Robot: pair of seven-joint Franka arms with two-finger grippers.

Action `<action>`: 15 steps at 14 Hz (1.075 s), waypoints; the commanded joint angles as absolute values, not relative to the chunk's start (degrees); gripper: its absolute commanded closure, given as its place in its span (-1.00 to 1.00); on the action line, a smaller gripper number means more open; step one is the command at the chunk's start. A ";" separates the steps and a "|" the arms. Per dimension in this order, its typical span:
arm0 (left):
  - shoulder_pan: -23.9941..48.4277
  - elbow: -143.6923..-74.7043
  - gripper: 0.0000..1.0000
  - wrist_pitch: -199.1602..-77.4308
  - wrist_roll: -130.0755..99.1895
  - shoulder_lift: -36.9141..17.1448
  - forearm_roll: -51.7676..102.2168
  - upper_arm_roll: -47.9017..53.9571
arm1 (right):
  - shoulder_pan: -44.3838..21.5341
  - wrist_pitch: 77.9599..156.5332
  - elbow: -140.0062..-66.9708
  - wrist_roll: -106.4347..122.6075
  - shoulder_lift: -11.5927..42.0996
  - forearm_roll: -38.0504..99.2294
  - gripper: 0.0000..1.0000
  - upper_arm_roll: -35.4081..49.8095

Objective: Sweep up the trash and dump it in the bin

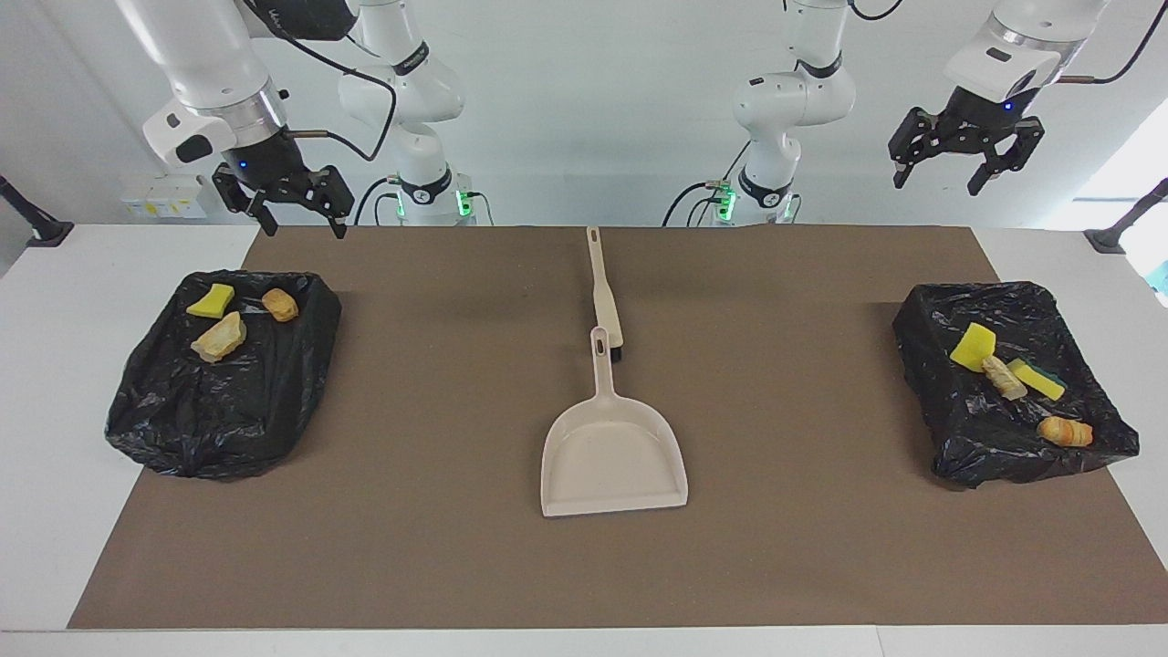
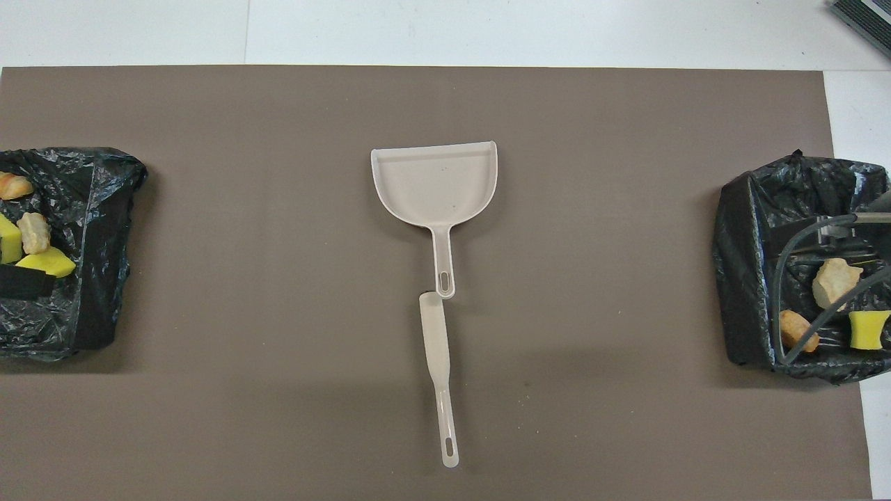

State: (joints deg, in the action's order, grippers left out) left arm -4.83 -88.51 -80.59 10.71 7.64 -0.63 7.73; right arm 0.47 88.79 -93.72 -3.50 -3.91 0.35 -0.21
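Brown mat (image 1: 438, 547) covers the table; beige dustpan (image 1: 613, 456) at its middle serves as landmark, mouth facing away from the robots, nothing in its pan. Beige-handled brush (image 1: 602, 287) lies just nearer the robots than the dustpan, its head touching the tip of the dustpan's handle.

Trash all sits in two black-bagged bins, well apart from the dustpan. Bin (image 1: 224, 401) toward the right arm's end holds three pieces (image 1: 219, 336): one yellow sponge scrap, two tan-orange lumps. Bin (image 1: 1008, 438) toward the left arm's end holds four pieces (image 1: 1004, 376): a yellow sponge scrap, a green-topped yellow one, a tan lump, an orange lump. No scraps on the mat around the dustpan.

Right gripper (image 1: 297, 217) hangs in the air above the robot-side edge of its bin, jaws spread wide, nothing in them. Left gripper (image 1: 940, 178) is raised high toward its own end of the table, jaws also spread wide, nothing between them.
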 commanded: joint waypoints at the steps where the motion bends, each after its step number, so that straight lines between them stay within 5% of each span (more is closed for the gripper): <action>1: -4.31 -89.12 -1.00 -79.45 10.63 8.61 -0.97 6.94 | 0.97 89.30 -94.13 -4.31 -4.39 0.44 -1.00 0.26; 15: -7.73 -91.40 -1.00 -81.47 10.20 8.61 3.78 7.82 | 0.62 88.59 -94.13 -4.31 -4.48 0.53 -1.00 0.53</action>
